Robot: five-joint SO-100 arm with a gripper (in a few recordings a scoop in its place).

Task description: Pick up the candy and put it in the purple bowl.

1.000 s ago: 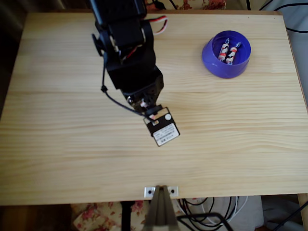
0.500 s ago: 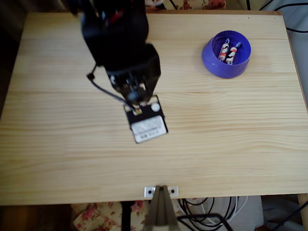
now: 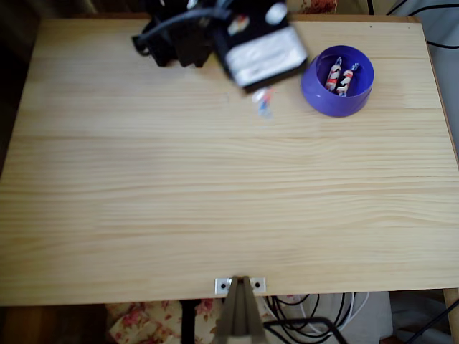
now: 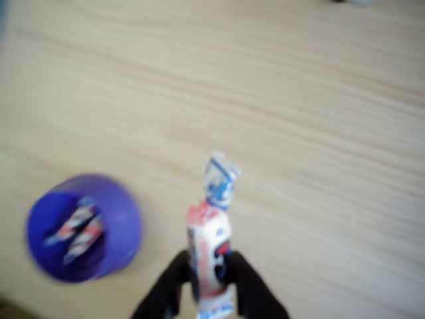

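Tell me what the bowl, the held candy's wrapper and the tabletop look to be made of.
The purple bowl: probably plastic, a smooth even violet with a slight sheen. The candy in the gripper: thin crinkly film or foil, twisted at its blue-white end. The table: light wood, grain lines and plank joints showing, matte.

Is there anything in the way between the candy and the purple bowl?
No, nothing visible. The gripper holds the candy above bare table, just left of the purple bowl in the overhead view. Two other sweets already lie inside the bowl.
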